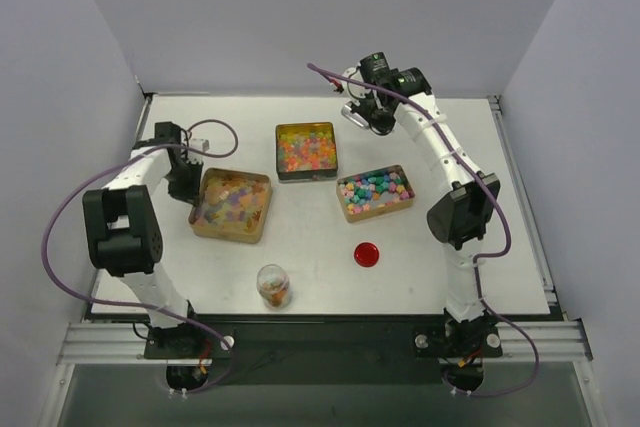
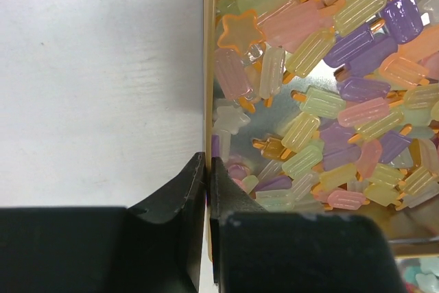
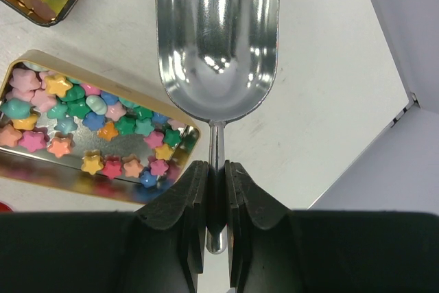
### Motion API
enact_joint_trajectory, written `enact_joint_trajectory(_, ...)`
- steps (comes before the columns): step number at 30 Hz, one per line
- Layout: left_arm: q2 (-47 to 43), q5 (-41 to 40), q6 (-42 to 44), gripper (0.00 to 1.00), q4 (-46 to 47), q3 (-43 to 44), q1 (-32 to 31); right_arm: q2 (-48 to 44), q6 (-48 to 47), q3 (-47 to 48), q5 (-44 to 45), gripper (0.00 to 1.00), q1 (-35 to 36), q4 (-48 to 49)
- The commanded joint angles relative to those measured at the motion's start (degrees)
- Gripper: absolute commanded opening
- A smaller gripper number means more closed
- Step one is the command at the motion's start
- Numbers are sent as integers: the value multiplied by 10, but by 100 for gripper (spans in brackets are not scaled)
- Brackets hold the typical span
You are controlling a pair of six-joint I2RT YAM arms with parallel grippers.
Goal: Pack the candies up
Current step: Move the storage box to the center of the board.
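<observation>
The candies lie in three open tins. Pastel popsicle-shaped candies [image 2: 329, 101] fill the left tin [image 1: 232, 205]. Orange and red gummies fill the middle tin [image 1: 306, 151]. Coloured star candies [image 3: 89, 114] fill the right tin [image 1: 375, 193]. My left gripper [image 2: 208, 160] is shut on the left tin's thin gold wall [image 2: 206, 87], one finger inside and one outside; from above the left gripper [image 1: 192, 190] shows at that tin's left edge. My right gripper [image 3: 217, 166] is shut on the handle of an empty metal scoop [image 3: 218, 39], held at the back of the table, with the right gripper [image 1: 368, 115] beyond the right tin.
A small clear jar [image 1: 273, 285] with some candies in it stands near the front edge. A flat red round lid [image 1: 368, 254] lies front right of centre. Grey walls close in the table on three sides.
</observation>
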Motion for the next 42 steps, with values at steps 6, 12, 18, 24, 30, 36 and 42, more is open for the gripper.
enact_joint_trajectory(6, 56, 24, -86, 21, -3, 89, -27, -7, 15, 14, -4, 0, -18, -14)
enact_joint_trajectory(12, 30, 2, -69, 51, 14, 173, -51, -13, 16, 14, -8, 0, -31, -15)
enact_joint_trajectory(18, 27, 186, 101, 57, 55, 224, -150, -23, 22, 6, -19, 0, -51, -19)
enact_joint_trajectory(24, 161, 170, 16, 32, 20, 361, -234, -30, 33, 2, -25, 0, -63, -21)
enact_joint_trajectory(30, 252, 99, -40, 17, 13, 459, -288, -44, 34, -14, -30, 0, -70, -23)
enact_joint_trajectory(36, 274, 64, -40, 11, -2, 460, -308, -45, 34, -16, -42, 0, -78, -29)
enact_joint_trajectory(42, 247, 71, -38, 10, -19, 370, -317, -34, 37, -2, -47, 0, -82, -31)
